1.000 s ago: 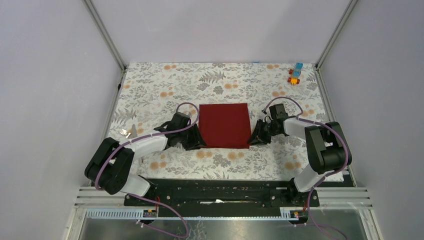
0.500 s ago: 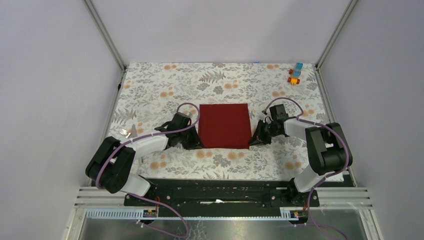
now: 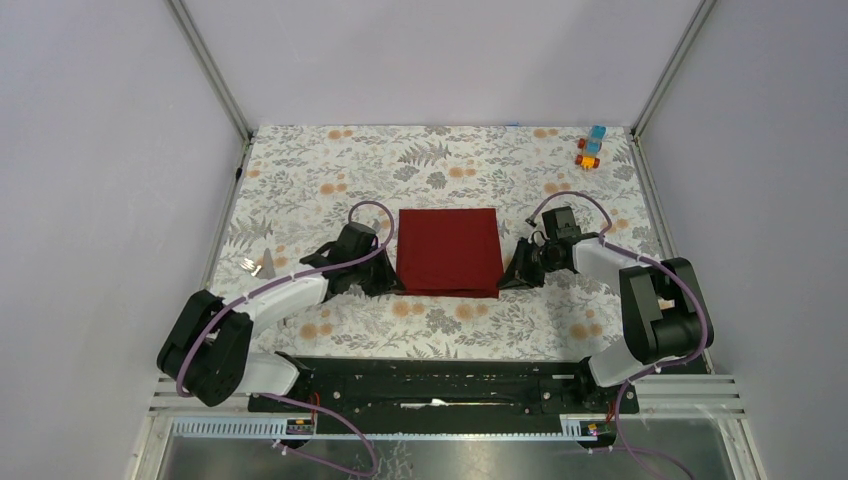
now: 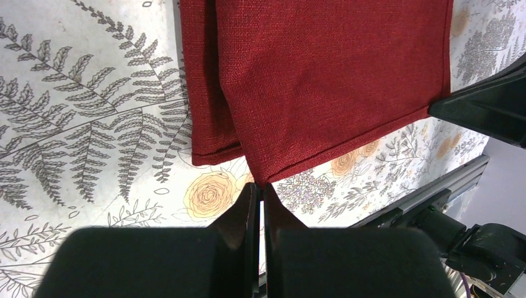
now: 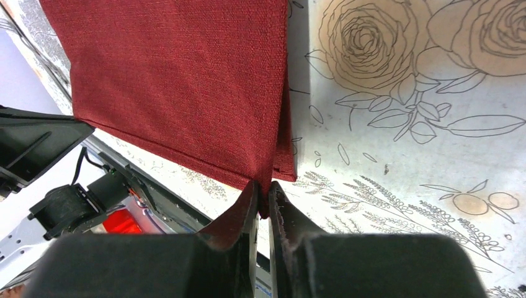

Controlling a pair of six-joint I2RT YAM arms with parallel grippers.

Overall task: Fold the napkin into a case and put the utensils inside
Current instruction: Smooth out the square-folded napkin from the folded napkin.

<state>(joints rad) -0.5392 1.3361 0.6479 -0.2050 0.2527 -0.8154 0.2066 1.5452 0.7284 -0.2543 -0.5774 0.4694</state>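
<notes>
- The utensils (image 3: 258, 265) lie near the left edge of the table (image 3: 330, 170), well apart from the napkin (image 3: 449, 250).
- The left gripper (image 3: 388, 286) is pinched tight on the napkin's near-left corner.
- The napkin lies doubled over at mid-table.
- The right gripper (image 3: 508, 281) is pinched tight on its near-right corner.
- Toy blocks (image 3: 590, 150) sit at the far right corner.

The napkin (image 4: 322, 74) ahead of the left claw (image 4: 259, 205) is matt, coarsely woven cloth. The claw looks like matt black plastic; the table (image 4: 74, 124) under it is smooth, printed.
</notes>
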